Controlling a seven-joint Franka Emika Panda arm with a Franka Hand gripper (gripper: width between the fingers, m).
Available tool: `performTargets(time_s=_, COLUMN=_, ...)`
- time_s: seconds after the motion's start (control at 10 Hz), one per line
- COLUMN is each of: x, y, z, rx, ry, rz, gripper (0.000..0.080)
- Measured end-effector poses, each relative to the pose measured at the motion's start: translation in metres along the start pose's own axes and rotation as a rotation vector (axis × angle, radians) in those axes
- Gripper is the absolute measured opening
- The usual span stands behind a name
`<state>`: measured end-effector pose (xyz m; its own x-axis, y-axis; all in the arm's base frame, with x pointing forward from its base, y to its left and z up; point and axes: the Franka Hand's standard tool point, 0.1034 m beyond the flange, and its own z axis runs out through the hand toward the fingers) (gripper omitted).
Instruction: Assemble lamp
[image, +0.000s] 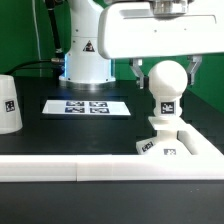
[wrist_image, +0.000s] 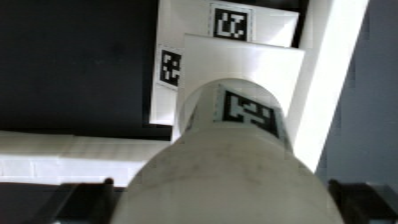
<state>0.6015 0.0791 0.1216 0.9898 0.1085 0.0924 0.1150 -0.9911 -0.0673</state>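
My hand (image: 166, 68) straddles the bulb (image: 167, 85), which stands upright on the base (image: 190, 145) on the tabletop (image: 40, 135). Whether my fingers press it, I cannot tell. The shade (image: 8, 105) sits well apart, at the exterior view's left.

I see the white ball-shaped plastic bulb (image: 167, 82) standing upright on the flat square white base (image: 198, 141) at lower right, the arm's two-finger gripper (image: 167, 70) straddling the ball from above; I cannot tell whether it grips. The white tapered cup-like shade (image: 8, 104) stands at the left edge, the marker board (image: 88, 106) left of centre.
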Motion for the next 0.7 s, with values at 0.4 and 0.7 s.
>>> performTargets(time_s=0.4, x=-0.0031, y=-0.0067, z=0.0007, rx=-0.001, ry=0.029, rz=0.235, gripper=0.0577)
performTargets(time_s=0.7, x=-0.0049, y=-0.0074, z=0.001, rx=-0.002, ry=0.046, rz=0.48, gripper=0.0578)
